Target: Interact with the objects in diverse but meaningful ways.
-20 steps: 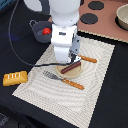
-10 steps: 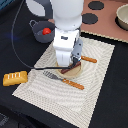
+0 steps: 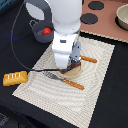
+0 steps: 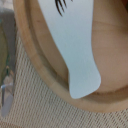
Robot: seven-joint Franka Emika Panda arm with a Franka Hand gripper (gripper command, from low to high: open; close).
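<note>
Jaws hidden, perhaps low over wooden plate, placemat beneath

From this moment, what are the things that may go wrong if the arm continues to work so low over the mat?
1. The pincer hangs low over the small wooden plate, partly hiding it in the exterior view; a push could slide the plate on the woven mat.
2. In the wrist view a pale pincer finger hangs over the plate's rim; it may tip the plate.
3. The fork lies close by and could be knocked.
</note>
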